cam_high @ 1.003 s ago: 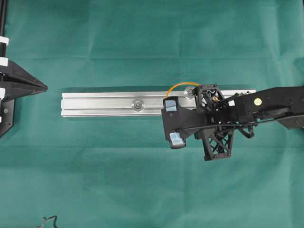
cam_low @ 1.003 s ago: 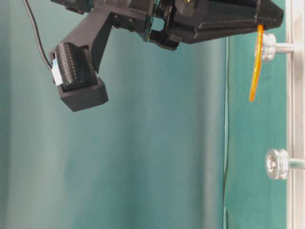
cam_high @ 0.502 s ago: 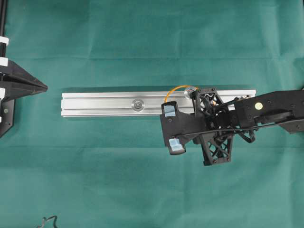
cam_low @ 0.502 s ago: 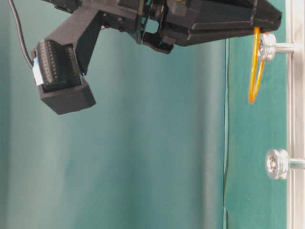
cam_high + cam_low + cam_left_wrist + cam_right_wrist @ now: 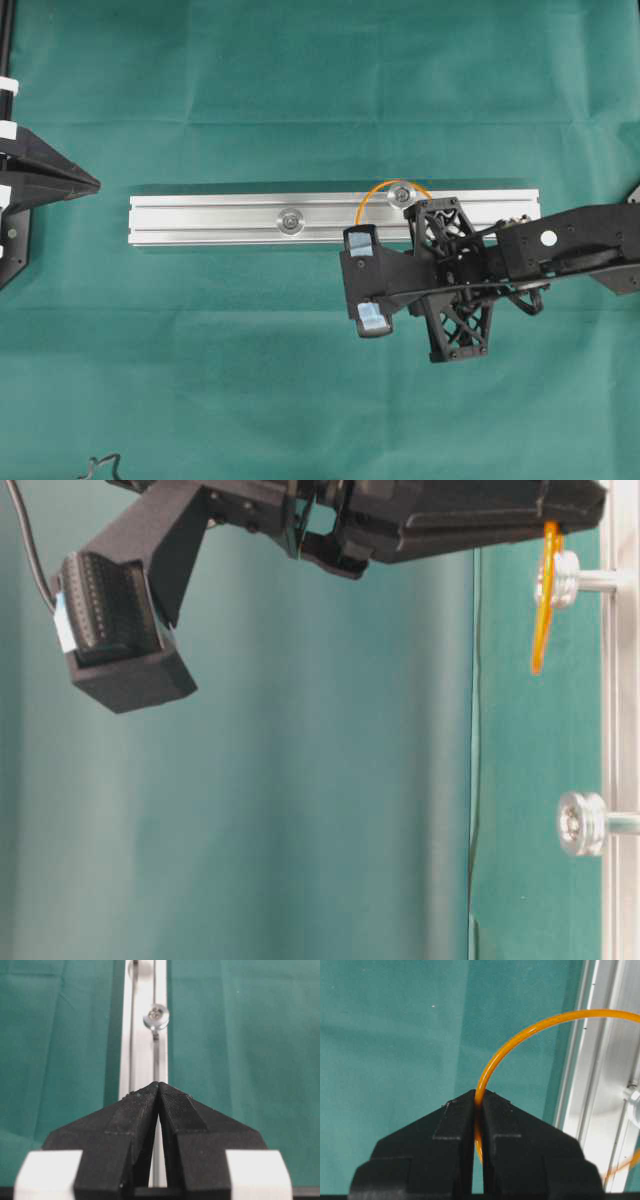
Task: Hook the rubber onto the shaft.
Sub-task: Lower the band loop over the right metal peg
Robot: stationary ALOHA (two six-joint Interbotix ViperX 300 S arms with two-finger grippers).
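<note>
The rubber band (image 5: 530, 1030) runs off the frame's right edge (wrist view), its far side unseen.

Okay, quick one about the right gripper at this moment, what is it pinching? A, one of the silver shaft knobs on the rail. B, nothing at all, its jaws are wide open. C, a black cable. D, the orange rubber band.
D: in the right wrist view the right gripper has its jaws shut on the orange rubber band, whose loop arcs toward the aluminium rail.
</note>
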